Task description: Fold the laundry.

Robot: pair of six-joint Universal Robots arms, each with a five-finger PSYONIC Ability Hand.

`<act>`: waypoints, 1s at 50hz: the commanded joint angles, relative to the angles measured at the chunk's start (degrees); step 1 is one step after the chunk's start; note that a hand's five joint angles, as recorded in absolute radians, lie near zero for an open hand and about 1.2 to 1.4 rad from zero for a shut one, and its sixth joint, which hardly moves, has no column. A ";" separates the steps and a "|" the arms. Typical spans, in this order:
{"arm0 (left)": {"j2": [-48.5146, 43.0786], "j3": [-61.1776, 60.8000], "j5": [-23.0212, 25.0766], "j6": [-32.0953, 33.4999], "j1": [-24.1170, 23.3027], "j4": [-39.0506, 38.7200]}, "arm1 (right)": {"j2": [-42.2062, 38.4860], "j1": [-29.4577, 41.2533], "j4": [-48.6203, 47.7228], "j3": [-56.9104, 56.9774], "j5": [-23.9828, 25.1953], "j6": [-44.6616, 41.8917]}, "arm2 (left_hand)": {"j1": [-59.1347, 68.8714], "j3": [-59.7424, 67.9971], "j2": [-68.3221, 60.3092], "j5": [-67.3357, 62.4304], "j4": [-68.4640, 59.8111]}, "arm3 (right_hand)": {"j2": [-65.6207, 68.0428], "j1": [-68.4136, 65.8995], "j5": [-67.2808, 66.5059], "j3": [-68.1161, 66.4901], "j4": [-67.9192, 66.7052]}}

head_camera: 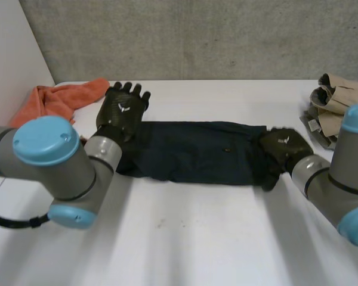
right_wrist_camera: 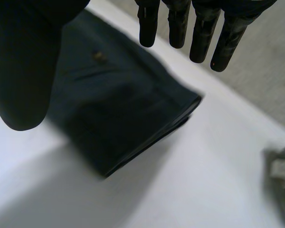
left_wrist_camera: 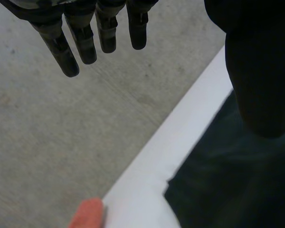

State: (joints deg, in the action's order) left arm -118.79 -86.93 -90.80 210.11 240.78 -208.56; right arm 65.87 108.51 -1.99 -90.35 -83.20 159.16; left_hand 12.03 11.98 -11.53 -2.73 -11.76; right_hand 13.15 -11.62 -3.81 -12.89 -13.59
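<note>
The bare white bench (head_camera: 185,238) lies nearest. Past it a dark navy garment (head_camera: 194,152) stretches flat between the two hands. It is folded into a long strip, and a small button (right_wrist_camera: 99,56) sits on its upper layer inward of the right hand (head_camera: 284,146). That hand moves above the garment's layered end, fingers (right_wrist_camera: 202,38) straight and spread, gripping nothing. The left hand (head_camera: 116,122) hovers at the opposite end with its palm over the cloth. Its fingers (left_wrist_camera: 85,42) are straight, reach out past the garment's far edge, and hold nothing. The back of each hand carries a small white emblem (head_camera: 123,108), too small to read. Beyond the left hand's fingertips, to its outer side, lies a crumpled orange cloth (head_camera: 62,98). Beyond the right hand, out to its side, sits a heaped beige garment (head_camera: 337,101).
</note>
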 commanded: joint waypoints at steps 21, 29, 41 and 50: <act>3.74 -7.20 -0.08 -2.95 -1.28 0.08 | -11.56 -0.67 -9.61 2.82 0.32 -2.37 | -2.03 -1.98 1.53 2.73 1.76 | 66.85 -68.38 -66.19 -67.11 -66.41; 6.20 -7.73 0.10 -3.04 -0.66 0.17 | -0.58 -8.04 -8.12 -2.89 0.32 -11.22 | -2.03 -1.98 1.53 2.73 1.76 | 66.85 -68.38 -66.19 -67.11 -66.41; 10.07 -10.72 0.36 -3.13 1.62 0.17 | 1.45 -5.19 -8.90 0.42 0.75 -36.81 | -2.03 -1.98 1.53 2.73 1.76 | 66.85 -68.38 -66.19 -67.11 -66.41; 10.16 -10.80 0.18 -3.22 2.41 0.08 | -4.95 11.27 -15.05 7.73 11.11 -37.61 | -2.03 -1.98 1.53 2.73 1.76 | 66.85 -68.38 -66.19 -67.11 -66.41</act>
State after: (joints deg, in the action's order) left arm -108.56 -97.75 -90.54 206.93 242.64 -208.46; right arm 66.36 109.17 -12.68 -86.59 -80.22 121.55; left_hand 12.03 11.98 -11.53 -2.73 -11.76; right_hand 67.38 -54.92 -53.72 -67.88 -68.19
